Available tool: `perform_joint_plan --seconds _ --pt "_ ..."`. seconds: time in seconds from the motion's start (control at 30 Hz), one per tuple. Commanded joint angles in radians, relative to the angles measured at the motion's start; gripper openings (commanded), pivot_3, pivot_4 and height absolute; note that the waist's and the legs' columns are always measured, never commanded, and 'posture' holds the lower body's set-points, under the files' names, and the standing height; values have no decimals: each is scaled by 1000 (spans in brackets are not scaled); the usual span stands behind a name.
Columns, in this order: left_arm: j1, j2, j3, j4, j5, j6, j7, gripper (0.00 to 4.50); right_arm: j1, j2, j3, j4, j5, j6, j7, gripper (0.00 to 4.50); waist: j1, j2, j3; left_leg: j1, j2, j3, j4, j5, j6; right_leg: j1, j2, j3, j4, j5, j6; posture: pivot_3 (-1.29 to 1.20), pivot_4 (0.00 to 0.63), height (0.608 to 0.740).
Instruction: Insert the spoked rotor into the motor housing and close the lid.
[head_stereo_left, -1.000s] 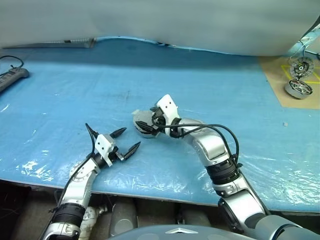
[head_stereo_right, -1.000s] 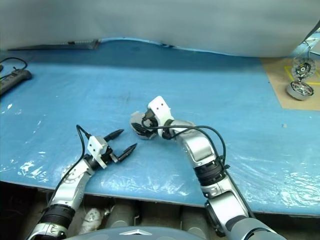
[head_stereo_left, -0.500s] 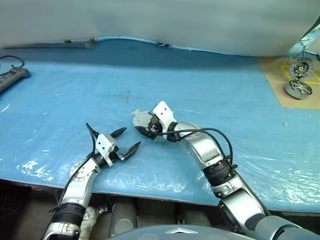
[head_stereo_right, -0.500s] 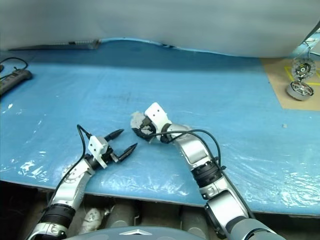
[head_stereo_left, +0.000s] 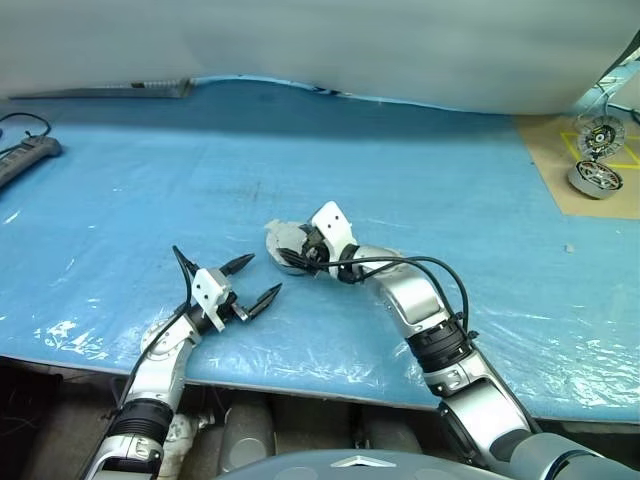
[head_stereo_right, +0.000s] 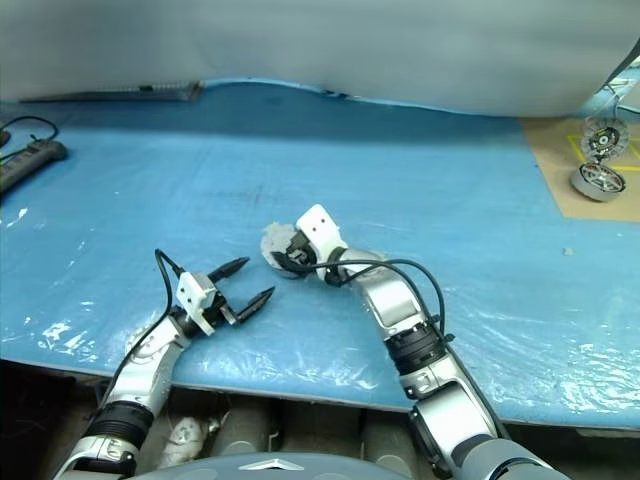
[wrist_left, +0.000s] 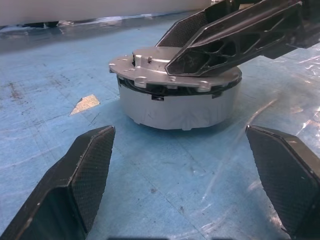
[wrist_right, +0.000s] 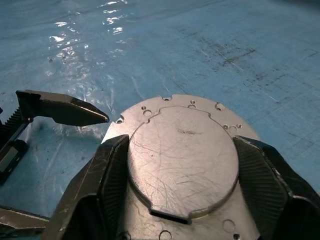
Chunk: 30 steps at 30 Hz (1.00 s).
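The silver-grey motor housing (wrist_left: 175, 107) stands on the blue table near the middle. The lid (wrist_right: 182, 125), a thin grey disc with a notched edge, lies on top of it, slightly askew. My right gripper (head_stereo_left: 297, 255) reaches over it from the right, with its fingers (wrist_right: 107, 175) pressed against both sides of the lid's raised centre. My left gripper (head_stereo_left: 264, 275) stands open a short way to the left of the housing, level and pointing at it, holding nothing. The lid covers the housing's inside, so the spoked rotor is hidden.
A cardboard sheet (head_stereo_left: 560, 150) at the far right carries a black-rimmed spoked wheel (head_stereo_left: 596, 178) and another round part (head_stereo_left: 602, 135). A power strip (head_stereo_left: 25, 155) lies at the far left. The table's front edge runs beneath both arms.
My right gripper has sunk a little onto the lid and its fingers have drawn in on it. The left gripper has stayed put and open.
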Motion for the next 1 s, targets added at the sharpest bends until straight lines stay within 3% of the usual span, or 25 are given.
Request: perform_joint_plan --seconds 0.03,0.5,1.0 --pt "-4 4 15 53 5 -4 1 4500 1 -4 -2 -5 -11 -19 2 2951 0 0 0 0 0 0 0 0 0 0 0 0 0 0 0 0 150 740" --pt "-31 6 22 141 1 -54 -15 4500 -84 -66 -24 -22 -27 4 37 2951 1 0 0 4 0 0 0 0 0 3 0 1 0 -2 -4 0 150 740" --pt "-19 9 23 114 1 -46 -6 4500 -50 -102 44 58 -90 -48 87 2951 0 1 -1 5 0 0 0 0 0 4 0 1 -1 -2 -4 0 150 740"
